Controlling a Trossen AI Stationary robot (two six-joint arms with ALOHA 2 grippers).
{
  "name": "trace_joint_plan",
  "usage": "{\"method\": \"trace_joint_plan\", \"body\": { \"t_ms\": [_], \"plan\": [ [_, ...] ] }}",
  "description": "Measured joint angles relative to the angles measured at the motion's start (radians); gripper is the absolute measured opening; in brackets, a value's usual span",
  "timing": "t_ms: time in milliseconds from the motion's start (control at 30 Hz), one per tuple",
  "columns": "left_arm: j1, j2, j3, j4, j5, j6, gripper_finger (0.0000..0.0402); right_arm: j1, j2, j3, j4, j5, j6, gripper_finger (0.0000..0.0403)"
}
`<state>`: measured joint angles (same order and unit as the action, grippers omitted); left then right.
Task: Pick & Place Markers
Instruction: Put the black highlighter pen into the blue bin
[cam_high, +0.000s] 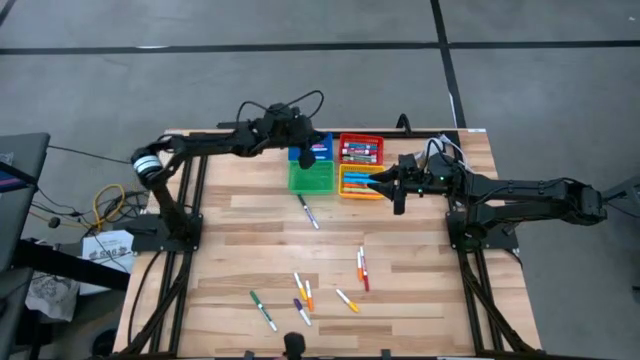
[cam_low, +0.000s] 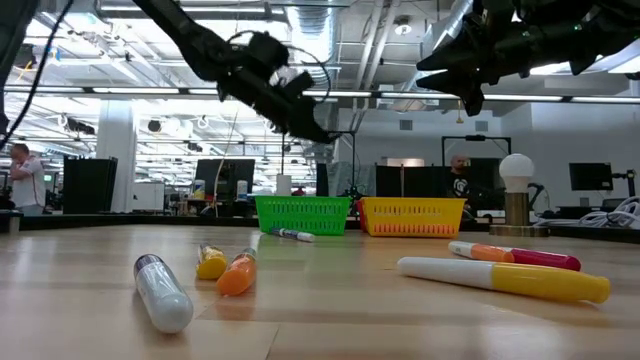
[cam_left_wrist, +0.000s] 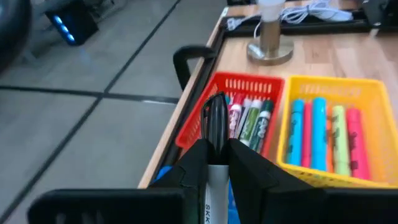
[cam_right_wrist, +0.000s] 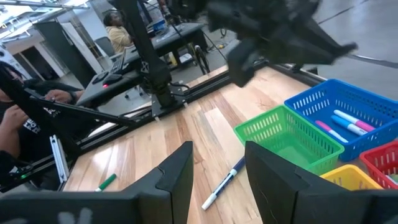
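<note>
Four bins stand at the table's far middle: blue (cam_high: 318, 148), green (cam_high: 311, 178), red (cam_high: 361, 150) and yellow (cam_high: 356, 184). The red, yellow and blue bins hold markers. My left gripper (cam_high: 305, 153) hovers above the blue bin, shut on a marker with a white barrel and black cap (cam_left_wrist: 216, 118) that points toward the red bin (cam_left_wrist: 245, 87). My right gripper (cam_high: 380, 183) hangs open over the yellow bin, with nothing between its fingers (cam_right_wrist: 217, 163). One marker (cam_high: 308, 212) lies in front of the green bin. Several more markers (cam_high: 303, 290) lie flat near the front edge. My left gripper pinches the marker's white barrel (cam_left_wrist: 215, 174) between its two fingers. The marker lies along the fingers, and its black cap end (cam_left_wrist: 216, 109) sticks out past the fingertips. The fingers come from the table's left, slanting a little down. The marker is lifted clear above the bins.
A lamp with a round metal foot (cam_left_wrist: 270, 50) and a white bulb (cam_low: 517, 170) stands at the far right corner. A black clamp (cam_left_wrist: 186, 59) sits on the far edge. Bare wood lies between the bins and the loose markers. People show in the room behind (cam_low: 22, 180).
</note>
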<state>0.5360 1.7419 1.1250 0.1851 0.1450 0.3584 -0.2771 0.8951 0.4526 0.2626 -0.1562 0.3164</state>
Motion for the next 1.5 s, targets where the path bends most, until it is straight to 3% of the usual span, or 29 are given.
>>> {"method": "trace_joint_plan", "body": {
  "t_ms": [200,400,800,1500],
  "plan": [
    [0.053,0.097,0.028,-0.004,0.092,-0.041,0.0047,0.000,0.000,0.000,0.000,-0.001,0.000,0.0133],
    [0.069,0.154,0.028,-0.022,0.096,-0.077,0.0052,0.000,0.000,0.000,0.000,-0.001,0.000,0.0133],
    [0.075,0.156,0.028,-0.125,0.096,-0.109,0.0053,0.000,0.000,0.000,0.000,0.000,0.000,0.0133],
    [0.110,0.177,0.028,-0.125,0.118,-0.129,0.0059,0.000,0.000,0.000,0.005,0.000,-0.001,0.0133]
  ]
}}
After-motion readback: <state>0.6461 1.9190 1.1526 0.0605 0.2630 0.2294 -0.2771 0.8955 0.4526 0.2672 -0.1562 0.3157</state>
